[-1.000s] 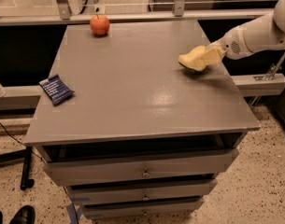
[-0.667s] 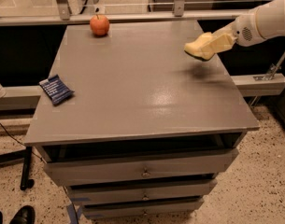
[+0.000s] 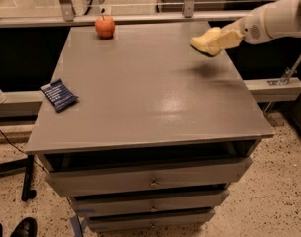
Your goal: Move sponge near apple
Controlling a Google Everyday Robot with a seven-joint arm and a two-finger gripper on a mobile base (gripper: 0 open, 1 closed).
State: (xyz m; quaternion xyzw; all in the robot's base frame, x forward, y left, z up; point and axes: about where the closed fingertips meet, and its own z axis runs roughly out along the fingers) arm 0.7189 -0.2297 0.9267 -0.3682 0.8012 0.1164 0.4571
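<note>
Since the frame one second earlier, the sponge (image 3: pixel 205 42) has risen off the table (image 3: pixel 150 98) and shifted toward the far edge, carried by the end effector (image 3: pixel 222 38). The end effector, at the tip of the white arm (image 3: pixel 273 19) that enters from the upper right, is closed upon the sponge's right end. Its pale fingers blend with the foam, so their exact spread cannot be made out. The pale yellow sponge hangs clear of the grey surface above the far right part of the table, and a soft shadow (image 3: pixel 209 70) lies on the tabletop beneath it. The red-orange apple (image 3: pixel 105 26) rests upright near the far left corner, well apart from the sponge. A blue packet (image 3: pixel 59 94) lies flat at the left edge, overhanging it slightly. Three drawers (image 3: pixel 150 177) occupy the table's front face, the topmost slightly open
</note>
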